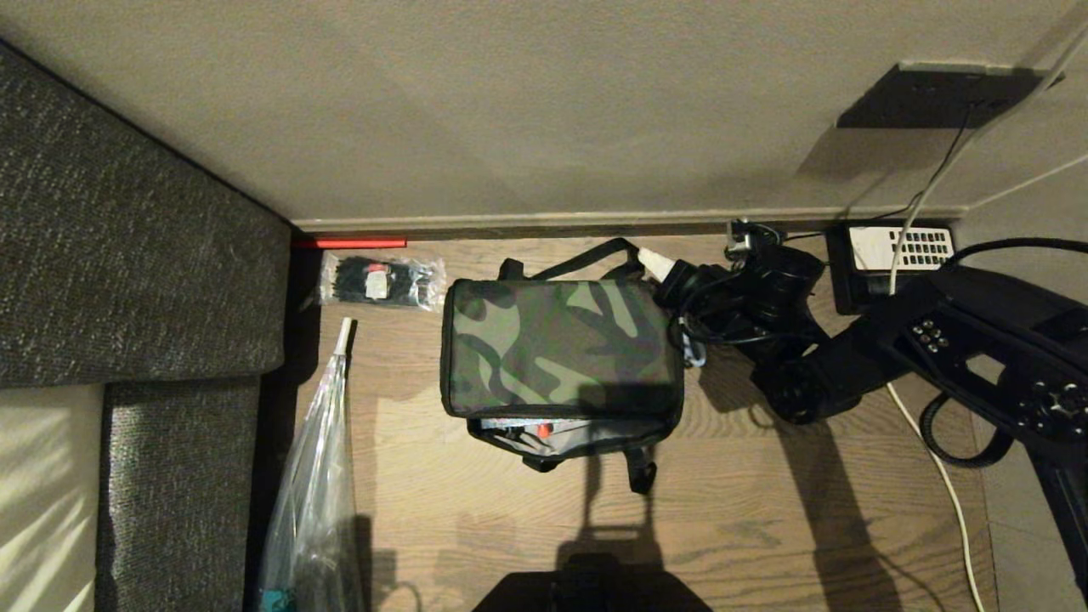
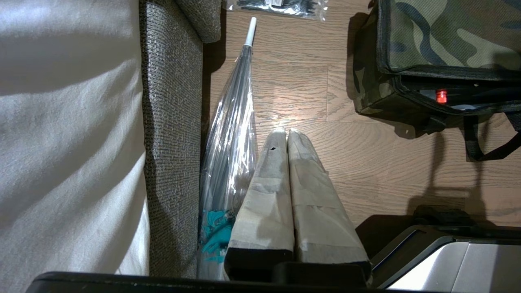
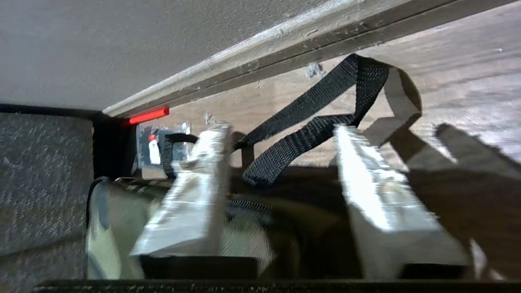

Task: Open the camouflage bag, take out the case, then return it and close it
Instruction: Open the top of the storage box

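Observation:
The camouflage bag (image 1: 561, 348) stands on the wooden floor with its lid down over the top. At its front a gap (image 2: 447, 95) stays open, and a bit of the case with a red spot (image 1: 544, 430) shows inside. My right gripper (image 1: 667, 270) is at the bag's back right corner, low over the zip edge. Its taped fingers (image 3: 203, 183) stand apart, open. The bag's black strap (image 3: 309, 122) runs between the tips without being pinched. My left gripper (image 2: 285, 132) hangs shut and empty over the floor, left of the bag.
A grey sofa (image 1: 127, 255) fills the left side, with a clear folded umbrella (image 1: 314, 476) lying along it. A packet of black ties (image 1: 382, 280) lies behind the bag's left. A desk phone (image 1: 892, 251) and cables sit by the skirting board (image 1: 595, 223).

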You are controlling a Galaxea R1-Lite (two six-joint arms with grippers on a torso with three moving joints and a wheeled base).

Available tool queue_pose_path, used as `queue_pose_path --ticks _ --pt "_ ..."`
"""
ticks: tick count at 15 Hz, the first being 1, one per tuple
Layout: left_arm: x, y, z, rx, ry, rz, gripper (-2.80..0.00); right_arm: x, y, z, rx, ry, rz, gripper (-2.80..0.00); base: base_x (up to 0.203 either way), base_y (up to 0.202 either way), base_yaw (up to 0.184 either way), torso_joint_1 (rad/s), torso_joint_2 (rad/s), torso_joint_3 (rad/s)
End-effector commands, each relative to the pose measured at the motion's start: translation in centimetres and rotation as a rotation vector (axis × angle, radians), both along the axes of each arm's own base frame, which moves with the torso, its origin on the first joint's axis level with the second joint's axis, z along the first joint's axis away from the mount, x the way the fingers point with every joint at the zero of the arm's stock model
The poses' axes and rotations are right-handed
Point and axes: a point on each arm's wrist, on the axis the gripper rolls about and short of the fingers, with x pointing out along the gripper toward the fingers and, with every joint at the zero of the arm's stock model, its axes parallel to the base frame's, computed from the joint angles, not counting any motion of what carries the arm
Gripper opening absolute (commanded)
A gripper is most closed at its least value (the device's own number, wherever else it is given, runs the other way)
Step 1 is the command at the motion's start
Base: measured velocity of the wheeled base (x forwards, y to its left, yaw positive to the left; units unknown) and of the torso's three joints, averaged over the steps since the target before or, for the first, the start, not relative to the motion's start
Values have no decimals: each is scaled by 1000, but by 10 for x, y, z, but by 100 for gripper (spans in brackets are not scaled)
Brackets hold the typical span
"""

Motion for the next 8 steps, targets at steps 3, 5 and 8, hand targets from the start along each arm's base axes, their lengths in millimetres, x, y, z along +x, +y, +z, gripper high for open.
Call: queue_pose_path --ticks 3,5,8 --pt "0 0 -1 -1 1 1 -280 -30 -32 30 29 19 -38 0 0 0 0 0 0 0" --pt "0 0 -1 0 1 1 -280 -52 -46 42 65 72 -29 0 0 0 0 0 0 0" --pt "0 0 -1 0 1 1 -280 -83 -58 36 107 247 11 0 0 0 0 0 0 0"
